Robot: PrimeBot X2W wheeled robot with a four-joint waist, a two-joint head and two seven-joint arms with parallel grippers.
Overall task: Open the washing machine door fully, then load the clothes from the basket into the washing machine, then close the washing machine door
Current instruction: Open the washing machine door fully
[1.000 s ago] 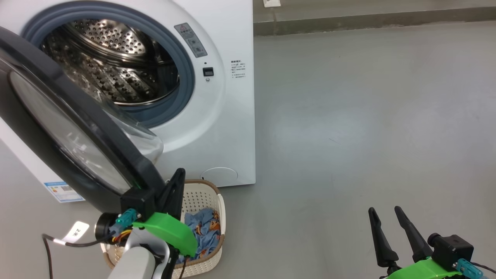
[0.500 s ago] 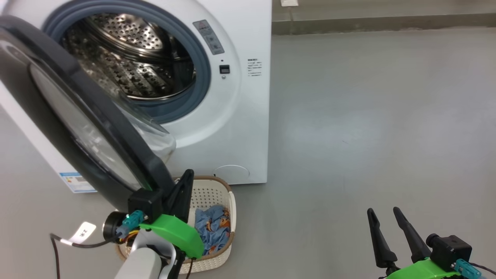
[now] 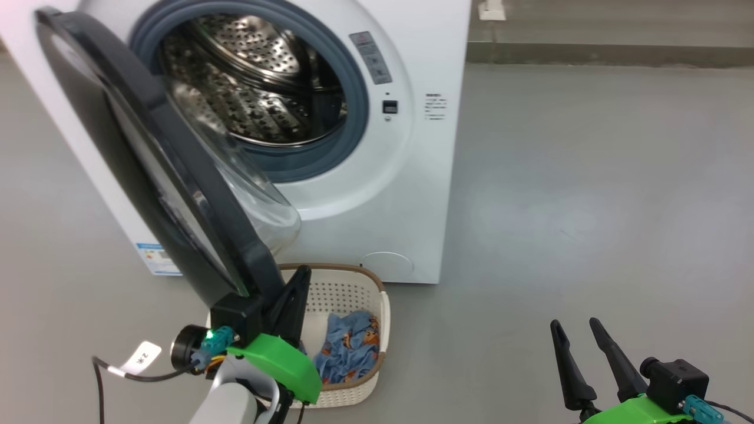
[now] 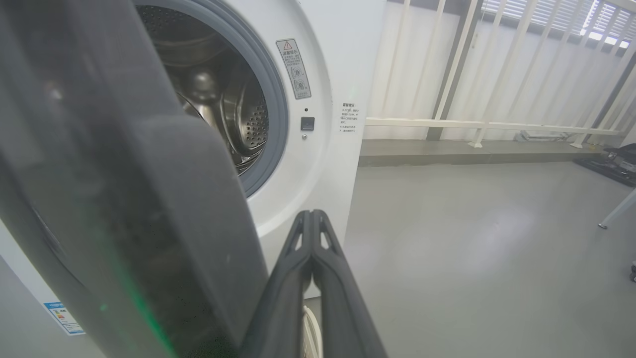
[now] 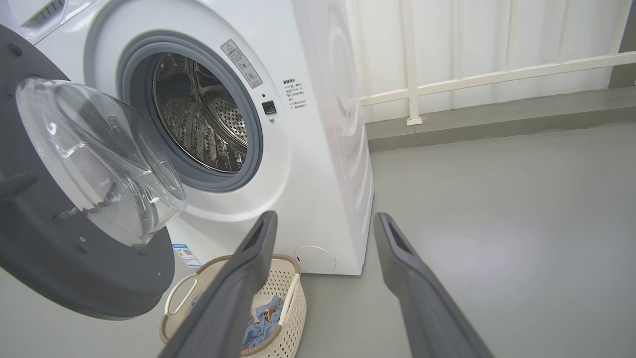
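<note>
Starting at the jaws: left gripper (image 4: 311,219) pinched shut on nothing, just beside the washing machine door (image 3: 147,147) at its near rim. Right gripper (image 3: 574,323) gapes empty, near right. Door stands well open and the clothes (image 3: 347,347) sit in the basket (image 3: 353,271) below it, so I'd say loading and closing are left.

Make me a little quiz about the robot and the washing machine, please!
1. True or false: the washing machine door is open.
2. Where are the clothes? A: in the drum. B: in the basket. C: on the floor.
3. Which one is shut, the left gripper or the right gripper?

Key: 1 true. 2 B. 3 the left gripper.
</note>
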